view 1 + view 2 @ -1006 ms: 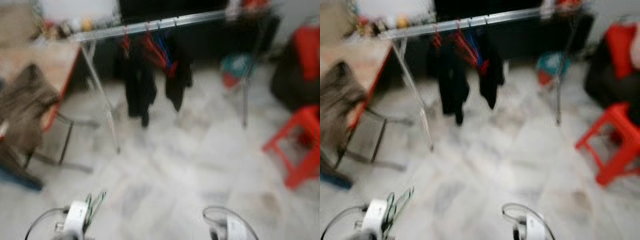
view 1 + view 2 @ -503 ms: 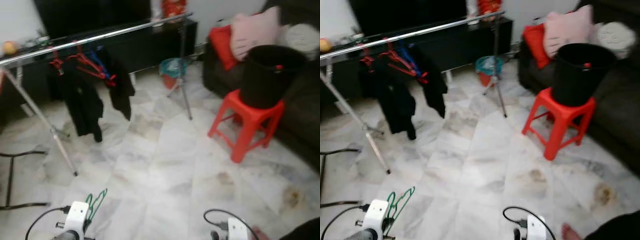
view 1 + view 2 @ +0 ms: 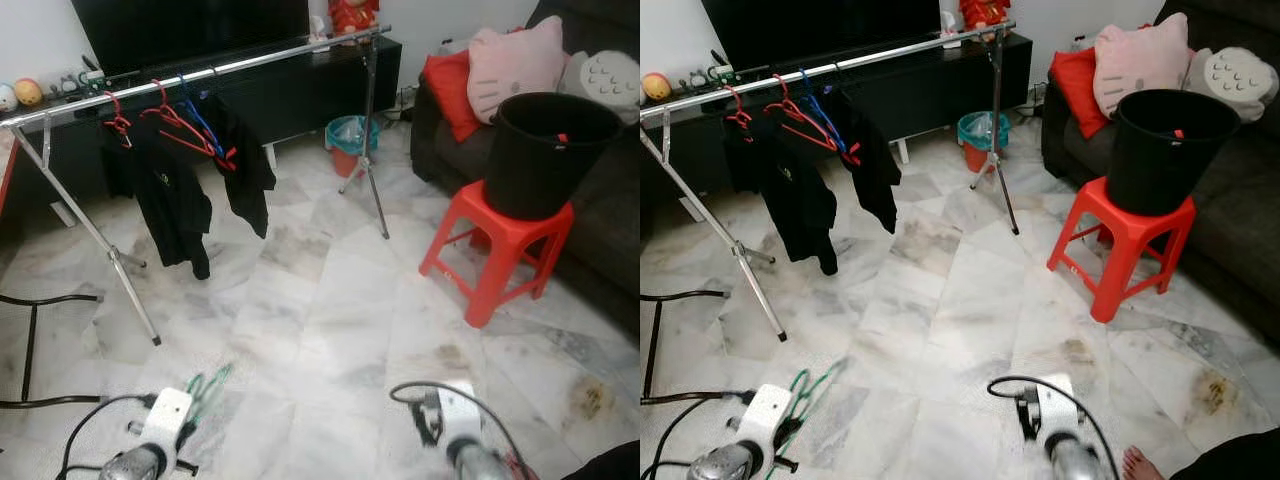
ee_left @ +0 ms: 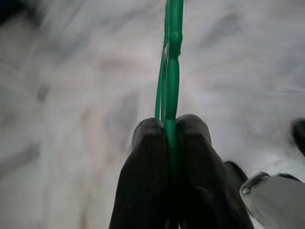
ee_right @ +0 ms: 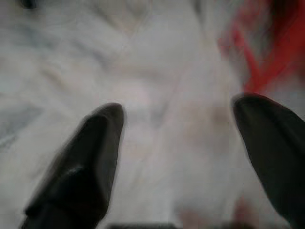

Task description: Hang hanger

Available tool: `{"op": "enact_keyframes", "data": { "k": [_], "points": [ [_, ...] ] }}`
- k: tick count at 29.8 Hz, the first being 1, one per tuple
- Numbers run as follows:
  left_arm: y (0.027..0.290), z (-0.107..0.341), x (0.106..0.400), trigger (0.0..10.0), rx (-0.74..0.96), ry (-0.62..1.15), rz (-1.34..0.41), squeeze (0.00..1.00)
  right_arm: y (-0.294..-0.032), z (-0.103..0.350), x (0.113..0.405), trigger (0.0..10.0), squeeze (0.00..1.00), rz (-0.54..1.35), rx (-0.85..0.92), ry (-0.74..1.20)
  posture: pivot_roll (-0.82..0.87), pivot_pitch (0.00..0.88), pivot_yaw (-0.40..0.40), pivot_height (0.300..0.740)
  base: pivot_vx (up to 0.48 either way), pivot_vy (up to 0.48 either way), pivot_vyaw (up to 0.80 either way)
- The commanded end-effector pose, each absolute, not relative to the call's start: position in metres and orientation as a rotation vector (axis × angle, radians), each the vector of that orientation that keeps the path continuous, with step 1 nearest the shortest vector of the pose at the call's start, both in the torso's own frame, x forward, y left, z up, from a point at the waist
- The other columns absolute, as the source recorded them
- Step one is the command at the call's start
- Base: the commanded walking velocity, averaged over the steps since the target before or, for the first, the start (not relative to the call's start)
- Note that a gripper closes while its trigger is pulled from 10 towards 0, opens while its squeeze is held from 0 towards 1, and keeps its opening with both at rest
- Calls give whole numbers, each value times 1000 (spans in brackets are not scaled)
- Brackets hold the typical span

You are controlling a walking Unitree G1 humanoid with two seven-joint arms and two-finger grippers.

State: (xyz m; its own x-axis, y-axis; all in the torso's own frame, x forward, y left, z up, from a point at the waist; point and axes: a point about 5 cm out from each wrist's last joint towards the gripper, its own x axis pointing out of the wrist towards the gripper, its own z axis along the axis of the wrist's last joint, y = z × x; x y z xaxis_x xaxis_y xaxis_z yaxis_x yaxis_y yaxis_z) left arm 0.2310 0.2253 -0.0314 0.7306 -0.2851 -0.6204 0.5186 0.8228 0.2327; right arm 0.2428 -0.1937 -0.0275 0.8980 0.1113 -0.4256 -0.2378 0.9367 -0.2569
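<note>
Across the marble floor [image 3: 330,330] from the robot stands the clothes rail [image 3: 200,75], a long silver bar on splayed legs. Toward the rail's left end hang red hangers [image 3: 165,115], a blue one and two dark garments [image 3: 190,195]; the right stretch of the rail is bare. A small teal bin [image 3: 350,140] sits behind the rail's right leg, and well to the right of the rail a red stool [image 3: 500,250] carries a black bucket [image 3: 550,150] in front of a dark sofa with cushions.

The green hanger [image 4: 169,71] is low down on the robot's side of the floor, well apart from the rail. The left gripper [image 4: 170,131] has its two black fingers pressed together on the hanger's thin wire. The right gripper [image 5: 178,138] is spread wide with nothing between its fingers, hanging over bare floor.

The risks, as I judge them: the wire is slim and pinched at one narrow spot, so it may swivel or slip as the robot walks, leaving the hook turned the wrong way at the rail. Coming in too far left could snag the hung clothes or knock the rail's leg. A bare foot [image 3: 1137,465] shows beside the right arm, so a careless step may bump a person.
</note>
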Motion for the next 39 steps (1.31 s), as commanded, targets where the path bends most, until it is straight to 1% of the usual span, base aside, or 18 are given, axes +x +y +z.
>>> {"op": "enact_keyframes", "data": {
  "k": [1,3,6,8,9,10,12,14,15,16,21,23,26,28,30,32,35,39],
  "points": [
    [227,-22,237,10000,480,560,-542,0,-183,-22,246,10000,0,289,-364,357,85,15,74,740,0,0,0],
    [229,-9,245,10000,535,512,-662,0,-176,-11,248,10000,0,502,-518,257,86,15,74,740,0,0,0],
    [226,4,250,10000,615,450,-794,0,-174,-2,247,10000,0,669,-549,195,84,17,70,740,0,0,0],
    [224,12,254,10000,643,410,-850,0,-174,6,247,10000,0,767,-615,143,83,15,68,740,0,0,0],
    [220,17,258,10000,657,376,-880,0,-173,11,247,10000,0,817,-597,121,81,14,69,740,0,0,0],
    [220,17,258,10000,657,376,-880,0,-173,11,247,10000,0,817,-597,121,81,14,69,740,0,0,0],
    [209,28,264,10000,686,298,-957,0,-169,19,243,10000,0,955,-680,51,73,11,71,740,0,0,0],
    [204,33,266,10000,706,268,-997,0,-167,22,240,10000,0,1019,-710,25,73,11,71,740,0,0,0],
    [200,37,265,10000,753,245,-1059,0,-167,24,236,10000,0,1085,-745,13,70,9,71,740,0,0,0],
    [200,37,265,10000,753,245,-1059,0,-167,24,236,10000,0,1085,-745,13,70,9,71,740,0,0,0],
    [194,53,268,10000,806,192,-1149,0,-168,26,224,10000,0,1223,-796,9,70,16,68,740,0,0,0],
    [192,61,271,10000,822,164,-1157,0,-168,26,221,10000,0,1239,-805,12,71,17,68,740,0,0,0],
    [188,67,273,10000,819,139,-1165,0,-169,28,227,10000,0,1179,-808,9,77,22,65,740,0,0,0],
    [184,72,273,10000,818,116,-1171,0,-169,34,235,10000,0,1108,-814,-18,83,24,63,740,0,0,0],
    [181,77,274,10000,805,93,-1163,0,-171,45,243,10000,0,998,-775,-58,85,27,63,740,0,0,0],
    [179,79,274,10000,803,78,-1170,0,-169,51,244,10000,0,959,-747,-92,82,27,68,740,0,0,0],
    [174,82,268,10000,826,43,-1226,0,-163,58,240,10000,0,962,-738,-136,77,28,76,740,0,0,0],
    [176,80,263,10000,921,55,-1308,0,-158,62,239,10000,0,1002,-749,-154,71,25,81,740,0,0,0]
  ]
}}
